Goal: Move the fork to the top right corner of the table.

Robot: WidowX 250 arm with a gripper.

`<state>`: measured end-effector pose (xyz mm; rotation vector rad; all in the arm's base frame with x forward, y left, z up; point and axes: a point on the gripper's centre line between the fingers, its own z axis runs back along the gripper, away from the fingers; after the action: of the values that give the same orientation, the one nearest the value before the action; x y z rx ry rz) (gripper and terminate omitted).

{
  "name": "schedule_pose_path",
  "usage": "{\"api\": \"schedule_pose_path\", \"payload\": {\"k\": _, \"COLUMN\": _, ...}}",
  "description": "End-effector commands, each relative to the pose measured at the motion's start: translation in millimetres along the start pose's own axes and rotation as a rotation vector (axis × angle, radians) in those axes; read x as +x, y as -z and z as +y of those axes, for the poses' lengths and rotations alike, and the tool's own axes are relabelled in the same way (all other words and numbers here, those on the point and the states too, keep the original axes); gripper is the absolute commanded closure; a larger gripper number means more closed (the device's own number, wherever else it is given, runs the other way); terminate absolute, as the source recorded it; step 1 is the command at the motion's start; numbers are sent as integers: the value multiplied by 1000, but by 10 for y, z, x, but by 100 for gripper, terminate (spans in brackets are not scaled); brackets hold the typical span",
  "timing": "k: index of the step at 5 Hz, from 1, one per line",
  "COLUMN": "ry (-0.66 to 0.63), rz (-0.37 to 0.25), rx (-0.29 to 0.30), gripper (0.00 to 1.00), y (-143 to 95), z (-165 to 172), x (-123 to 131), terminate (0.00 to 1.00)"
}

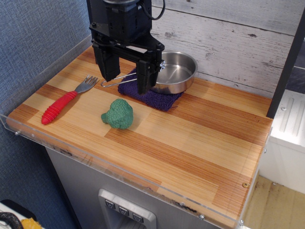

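The fork [62,104] lies flat on the left part of the table [190,148], its red ribbed handle pointing to the front left and its silver tines toward the back. My gripper [126,81] hangs above the back of the table, to the right of the fork's tines and apart from them. Its two black fingers [107,64] are spread apart and nothing is between them.
A steel pan [174,71] with a thin wire handle [116,81] sits on a purple cloth [152,98] just behind the gripper. A green broccoli toy [118,113] lies in front of the gripper. A clear acrylic rim [119,164] edges the table. A wooden wall stands behind.
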<state>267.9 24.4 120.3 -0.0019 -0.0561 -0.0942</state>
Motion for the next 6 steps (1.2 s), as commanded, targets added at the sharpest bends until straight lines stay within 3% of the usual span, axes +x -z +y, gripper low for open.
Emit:
{"api": "schedule_pose_path", "payload": {"k": 1, "ry": 0, "rz": 0, "rx": 0, "gripper": 0, "y": 0, "z": 0, "x": 0, "terminate": 0}}
{"api": "schedule_pose_path", "payload": {"k": 3, "ry": -89, "rz": 28, "rx": 49, "gripper": 0, "y": 169, "z": 628, "x": -158, "terminate": 0}}
{"api": "schedule_pose_path", "payload": {"k": 4, "ry": -125, "rz": 23, "rx": 108, "gripper": 0, "y": 208, "z": 1084, "x": -271, "terminate": 0}}
{"api": "schedule_pose_path", "payload": {"k": 6, "ry": -192, "rz": -23, "rx": 223, "gripper": 0, "y": 401, "z": 1614, "x": -368, "terminate": 0}}
